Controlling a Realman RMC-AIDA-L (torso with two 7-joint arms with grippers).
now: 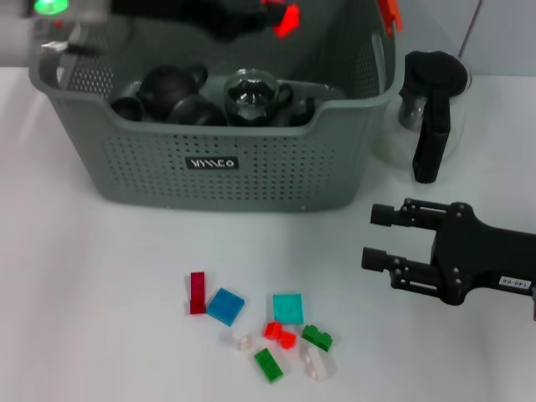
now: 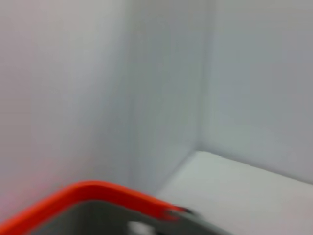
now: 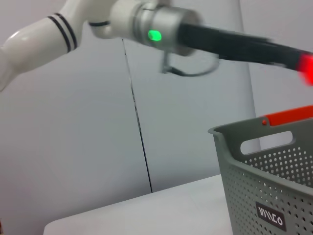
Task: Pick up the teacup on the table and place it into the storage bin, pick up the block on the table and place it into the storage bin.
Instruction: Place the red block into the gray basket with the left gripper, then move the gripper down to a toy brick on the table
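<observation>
The grey-green storage bin (image 1: 209,163) stands at the back of the white table. Inside it lie a black teapot (image 1: 172,84), a small dark teacup (image 1: 127,107) and a round glass piece (image 1: 249,96). My left gripper (image 1: 251,18) hovers over the bin's back part, shut on a red block (image 1: 286,18). From the right wrist view the left arm (image 3: 195,36) reaches over the bin (image 3: 264,186) with the red block (image 3: 307,68) at its tip. My right gripper (image 1: 375,237) stands open over the table at the right, holding nothing.
Several loose blocks lie near the front: a red one (image 1: 197,292), a blue one (image 1: 225,306), a teal one (image 1: 287,308), green ones (image 1: 316,337) and clear ones. A glass pitcher with black handle (image 1: 431,100) stands right of the bin. The bin's orange handle (image 2: 98,196) crosses the bottom left of the left wrist view.
</observation>
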